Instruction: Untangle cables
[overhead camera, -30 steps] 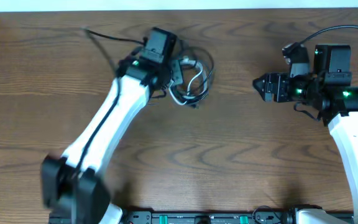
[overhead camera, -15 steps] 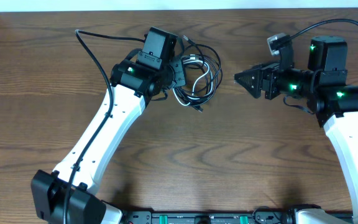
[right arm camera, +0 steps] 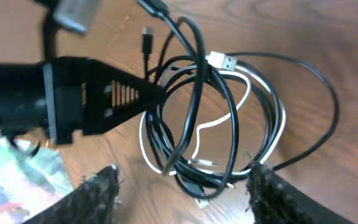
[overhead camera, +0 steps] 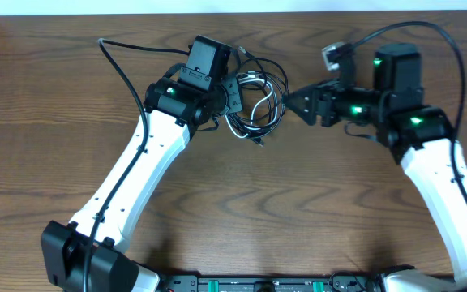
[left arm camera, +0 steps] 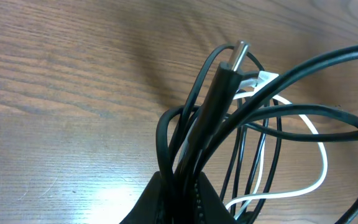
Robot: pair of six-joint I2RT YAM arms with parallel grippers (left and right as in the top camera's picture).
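The cables [overhead camera: 258, 101] hang as a tangle of thin black loops with one white cord above the wooden table. My left gripper [overhead camera: 229, 97] is shut on several black strands at the tangle's left side. In the left wrist view they rise from its closed jaws [left arm camera: 182, 196], with a black plug [left arm camera: 229, 65] pointing up and the white cable [left arm camera: 319, 168] looping to the right. My right gripper [overhead camera: 294, 103] points left, just right of the tangle. In the right wrist view it [right arm camera: 184, 173] stands open, the loops and a white USB plug [right arm camera: 222, 60] hanging ahead of its fingertips [right arm camera: 107, 180].
The left arm's thick black wire [overhead camera: 124, 65] runs across the table toward the back left. The right arm's own wire [overhead camera: 428, 32] arches over its wrist. The table's far edge [overhead camera: 233, 11] lies close behind the tangle. The left gripper's body [right arm camera: 92, 96] shows in the right wrist view.
The right arm has moved left, up to the tangle, and its jaws have narrowed somewhat. The left arm settled early on and has since held still on the cables.
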